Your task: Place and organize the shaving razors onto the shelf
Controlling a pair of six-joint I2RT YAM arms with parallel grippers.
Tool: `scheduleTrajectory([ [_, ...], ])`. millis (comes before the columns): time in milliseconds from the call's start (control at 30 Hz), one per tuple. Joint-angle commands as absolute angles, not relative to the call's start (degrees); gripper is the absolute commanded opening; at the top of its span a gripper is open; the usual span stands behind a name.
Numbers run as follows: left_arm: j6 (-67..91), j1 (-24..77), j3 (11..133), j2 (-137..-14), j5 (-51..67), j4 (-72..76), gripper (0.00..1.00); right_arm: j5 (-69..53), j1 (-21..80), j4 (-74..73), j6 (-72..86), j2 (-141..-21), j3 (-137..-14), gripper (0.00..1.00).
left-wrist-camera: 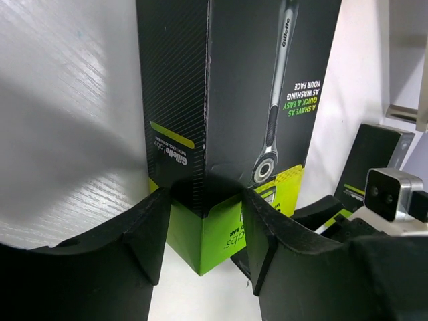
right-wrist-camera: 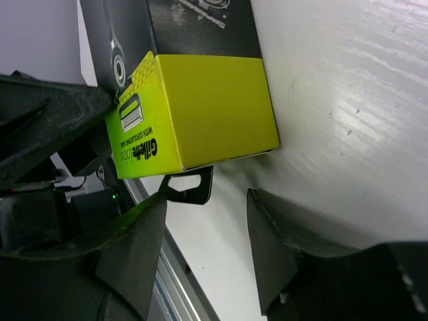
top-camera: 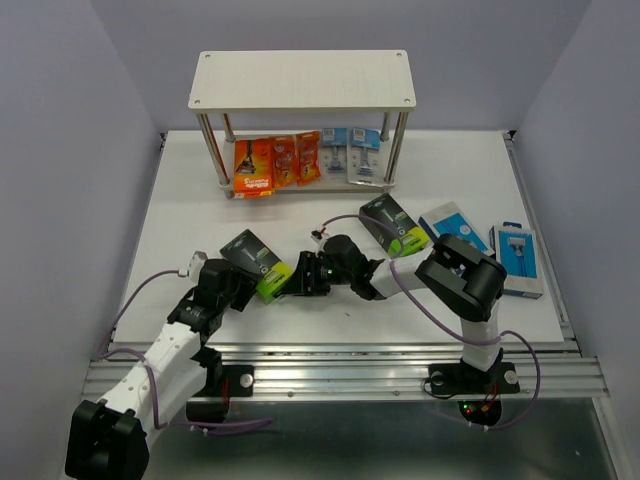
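Closest to the left wrist lens are my own black fingers, and between them sits the lime end of a black-and-lime razor box. My left gripper is about half closed, with a finger against each side of that lime end. Both look to be touching the card, so I judge it a grip, though I cannot tell how firm. The box's long axis runs straight ahead of this gripper along the table, lime end nearest. Its black end is farthest and cut off at the top of the view.

My right gripper is partly open and holds nothing; only table and the box's black hang tab show between its fingers. The same lime end lies just past its fingertips, ahead and toward its left finger. So my left arm is on the box and my right is merely close by.

The shelf stands well beyond the box's far end, ahead of both grippers. Orange packs and light-blue cards sit on its lower board. Beyond and to the right of my right gripper lie a second black-and-lime box and blue boxes.

I judge the carry must run forward, roughly along the box's own axis.

From above, my wrists cover the spot where fingers meet card. I cannot make out whether the box is lifted off the table.
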State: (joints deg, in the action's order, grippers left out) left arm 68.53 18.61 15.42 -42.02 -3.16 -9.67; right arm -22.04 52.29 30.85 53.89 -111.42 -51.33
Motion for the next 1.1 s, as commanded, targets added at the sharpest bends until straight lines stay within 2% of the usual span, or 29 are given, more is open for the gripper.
scheduleTrajectory([
  [0,69.7,18.5,14.4,-39.6,-1.7,-9.0,0.55,-19.3,53.5,35.2,57.2,-112.9,-52.1,0.55],
  [67,69.6,18.5,14.2,-39.2,-1.6,-9.2,0.55,-19.0,53.5,36.4,57.7,-113.6,-52.4,0.54],
  [300,68.6,18.5,14.9,-41.0,-1.1,-8.7,0.55,-19.2,53.5,37.1,58.1,-116.1,-57.0,0.39],
  [433,68.0,18.5,15.6,-43.0,-1.0,-8.4,0.51,-17.9,53.5,37.7,58.3,-115.8,-57.0,0.25],
  [467,67.9,18.5,15.6,-43.2,-1.0,-8.3,0.51,-17.8,53.5,38.0,58.1,-115.3,-56.8,0.17],
  [533,67.9,18.5,15.6,-43.2,-0.9,-8.0,0.5,-17.8,53.5,38.9,57.7,-114.9,-56.4,0.1],
  [567,68.0,18.5,15.5,-43.0,-0.8,-8.0,0.5,-18.4,53.5,39.9,57.2,-114.6,-56.3,0.01],
  [733,67.7,18.5,15.4,-40.7,2.0,-7.0,0.54,-21.4,53.5,48.2,55.6,-110.0,-54.4,0.01],
  [833,67.0,18.5,17.4,-38.3,2.2,-8.1,0.72,-22.1,53.5,51.4,54.7,-107.3,-53.1,0.01],
  [900,65.8,18.5,20.5,-36.6,2.0,-11.1,0.92,-22.0,53.5,51.7,54.9,-104.6,-52.2,0.01],
  [933,65.2,18.5,21.8,-36.0,1.8,-11.9,0.98,-21.9,53.5,51.7,54.9,-102.9,-52.0,0.01],
  [1067,62.5,18.5,28.9,-33.0,0.6,-16.3,0.99,-21.7,53.5,51.8,55.2,-99.4,-51.8,0.01],
])
